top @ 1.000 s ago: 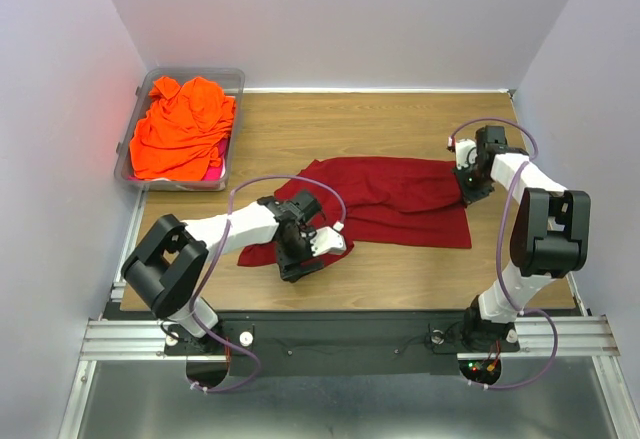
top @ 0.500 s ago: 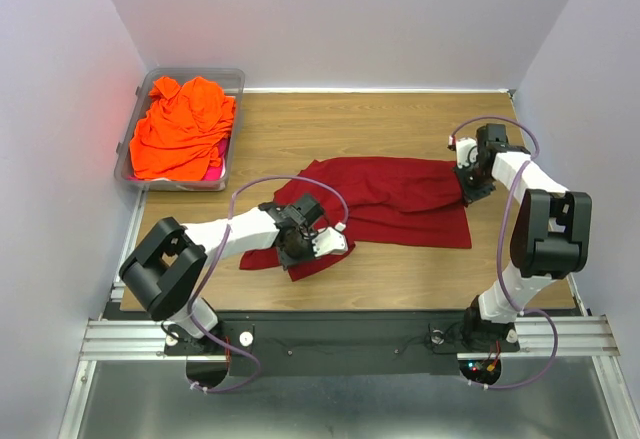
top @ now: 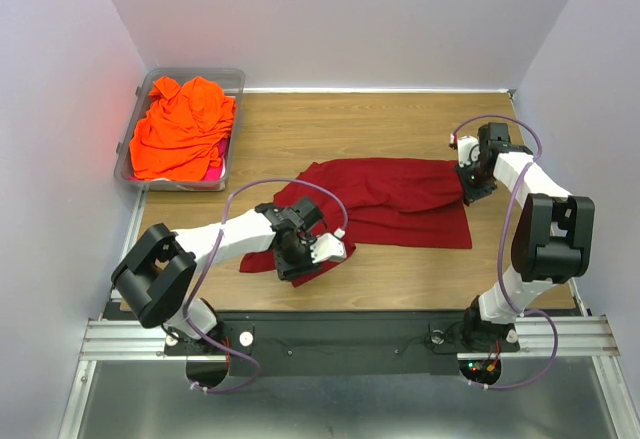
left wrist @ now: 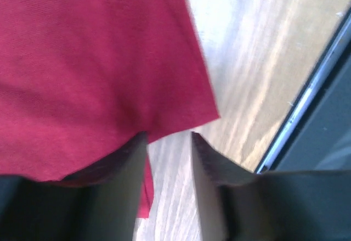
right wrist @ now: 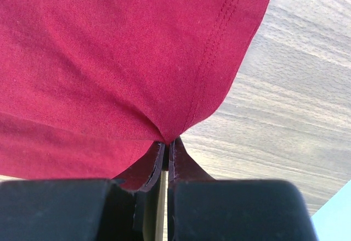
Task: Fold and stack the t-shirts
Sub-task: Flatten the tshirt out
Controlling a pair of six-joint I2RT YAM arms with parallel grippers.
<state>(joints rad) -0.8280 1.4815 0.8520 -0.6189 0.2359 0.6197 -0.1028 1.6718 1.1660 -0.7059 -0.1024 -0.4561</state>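
At far left, one clear grey bin holds one bright orange t-shirt, bunched over a sliver of magenta fabric. On the wooden tabletop, a single dark crimson t-shirt lies with its long axis running left to right, its left end angled toward the near edge. The left hand sits at that near-left corner, fingers slightly parted with bare wood between them, gripping nothing. At the shirt's right end, the right hand pinches a fold of stitched hem.
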